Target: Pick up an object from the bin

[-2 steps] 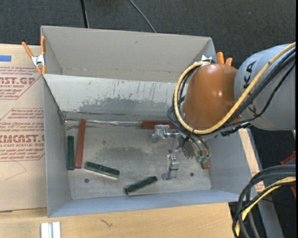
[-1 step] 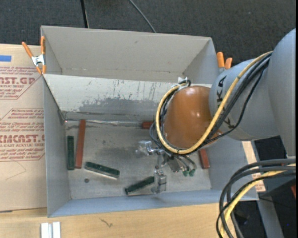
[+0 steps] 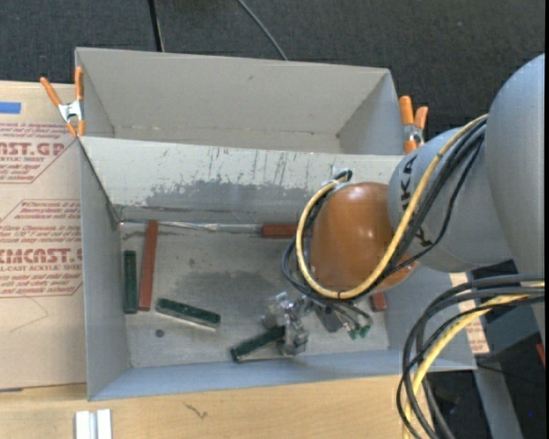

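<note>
Where the floor meets the front wall, at about five o'clock from the floor's middle, my claw (image 3: 289, 322) hangs low beneath my orange wrist cover (image 3: 348, 236). Whether it is spread or pressed together I cannot tell. A dark green stick (image 3: 256, 345) lies flat with one end right at the claw and the other pointing toward eight o'clock. A second dark green stick (image 3: 188, 313) lies near, at nine o'clock from the claw. Farther out at nine o'clock, by the left wall, a third green stick (image 3: 129, 282) lies just beside a reddish-brown stick (image 3: 147, 265). At twelve o'clock, against the back wall of the grey bin (image 3: 210, 176), lies a short reddish-brown piece (image 3: 276, 230).
</note>
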`<action>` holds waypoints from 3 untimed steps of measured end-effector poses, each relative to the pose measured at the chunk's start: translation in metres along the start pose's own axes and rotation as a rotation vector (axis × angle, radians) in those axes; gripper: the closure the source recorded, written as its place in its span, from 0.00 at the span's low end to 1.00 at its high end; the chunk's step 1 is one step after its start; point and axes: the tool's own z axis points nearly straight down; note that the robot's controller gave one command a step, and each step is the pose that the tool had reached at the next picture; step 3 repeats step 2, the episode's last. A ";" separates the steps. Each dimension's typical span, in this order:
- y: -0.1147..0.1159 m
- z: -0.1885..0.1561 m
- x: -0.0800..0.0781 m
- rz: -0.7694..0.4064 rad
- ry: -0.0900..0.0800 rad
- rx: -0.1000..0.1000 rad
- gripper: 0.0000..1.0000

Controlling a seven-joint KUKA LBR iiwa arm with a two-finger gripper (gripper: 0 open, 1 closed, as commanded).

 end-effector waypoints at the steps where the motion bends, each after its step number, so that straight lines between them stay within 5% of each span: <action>1: 0.000 0.000 0.000 0.000 0.000 0.000 1.00; 2: -0.013 -0.155 -0.009 0.013 -0.001 0.000 1.00; 3: -0.013 -0.155 -0.009 0.013 -0.001 0.000 1.00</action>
